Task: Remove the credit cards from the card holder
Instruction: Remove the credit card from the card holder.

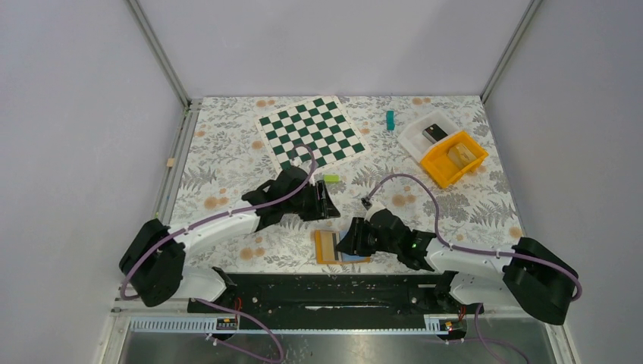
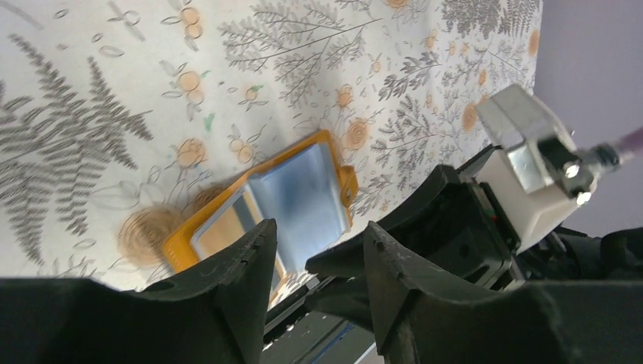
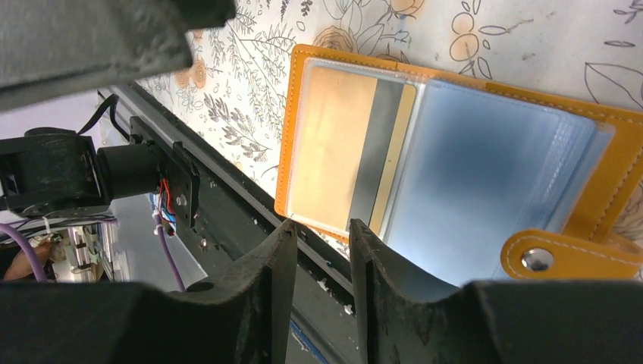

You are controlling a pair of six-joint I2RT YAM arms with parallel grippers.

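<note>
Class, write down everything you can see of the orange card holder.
The card holder lies open and flat on the floral tablecloth, close to its near edge. It is orange and leather-like with stitched edges, and its strap tab bears a metal snap. Its clear sleeves show a tan card with a dark stripe and light-blue credit cards. The right gripper hovers at its near edge; contact cannot be judged.

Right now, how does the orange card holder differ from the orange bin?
The card holder lies flat and open near the arms; the orange bin is a deep box at the far right. The holder shows cards in clear sleeves; the bin holds a pale object. Both are orange.
</note>
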